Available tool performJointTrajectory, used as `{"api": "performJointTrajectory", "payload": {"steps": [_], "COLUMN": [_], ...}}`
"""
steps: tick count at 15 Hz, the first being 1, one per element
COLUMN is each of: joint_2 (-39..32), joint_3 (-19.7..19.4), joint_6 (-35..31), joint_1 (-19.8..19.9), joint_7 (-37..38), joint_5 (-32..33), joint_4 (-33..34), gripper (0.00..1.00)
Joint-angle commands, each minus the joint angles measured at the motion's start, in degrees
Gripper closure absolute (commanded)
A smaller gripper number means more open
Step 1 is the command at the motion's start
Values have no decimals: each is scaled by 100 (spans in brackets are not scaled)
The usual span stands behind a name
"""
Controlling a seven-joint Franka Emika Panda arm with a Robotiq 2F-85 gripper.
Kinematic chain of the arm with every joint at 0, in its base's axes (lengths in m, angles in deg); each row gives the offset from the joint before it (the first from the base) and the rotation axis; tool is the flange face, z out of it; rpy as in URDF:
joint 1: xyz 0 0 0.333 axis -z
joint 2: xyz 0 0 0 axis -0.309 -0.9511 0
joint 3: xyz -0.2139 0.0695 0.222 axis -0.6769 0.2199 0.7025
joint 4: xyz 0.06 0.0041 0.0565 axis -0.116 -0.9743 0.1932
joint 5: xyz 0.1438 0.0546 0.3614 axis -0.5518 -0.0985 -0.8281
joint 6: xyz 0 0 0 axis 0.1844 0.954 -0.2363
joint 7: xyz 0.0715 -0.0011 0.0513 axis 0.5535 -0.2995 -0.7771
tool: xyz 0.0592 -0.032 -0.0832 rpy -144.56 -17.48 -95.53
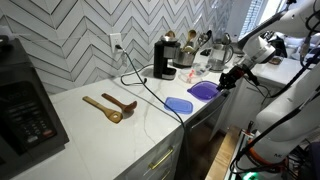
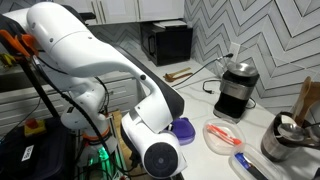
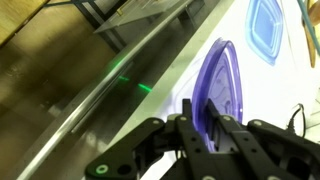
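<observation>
My gripper (image 3: 205, 112) has its two black fingers closed on the rim of a translucent purple lid (image 3: 224, 80), which is held tilted between them at the counter's front edge. In an exterior view the gripper (image 1: 228, 78) is at the purple lid (image 1: 203, 90). A blue lid (image 1: 178, 104) lies flat on the white counter beside it and also shows in the wrist view (image 3: 265, 28). In an exterior view the arm's bulk hides part of the purple lid (image 2: 184, 128) and the gripper itself.
A black coffee maker (image 1: 163, 58) with a cable stands at the back. Two wooden spoons (image 1: 110, 106) lie mid-counter. A microwave (image 1: 20, 100) stands at one end. A clear container with red utensils inside and metal pots (image 2: 285, 135) sit near the arm. The counter edge (image 3: 120, 80) drops to drawers.
</observation>
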Motion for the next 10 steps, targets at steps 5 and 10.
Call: {"api": "performJointTrajectory", "payload": {"steps": [5,10], "joint_2": [983,1460], "joint_3": [-13,236], "joint_6": [579,441], "joint_1": [-21,-87], "joint_7": [62,223], "joint_5": [120,311], "joint_4": [483,863], "gripper": [96,96]}}
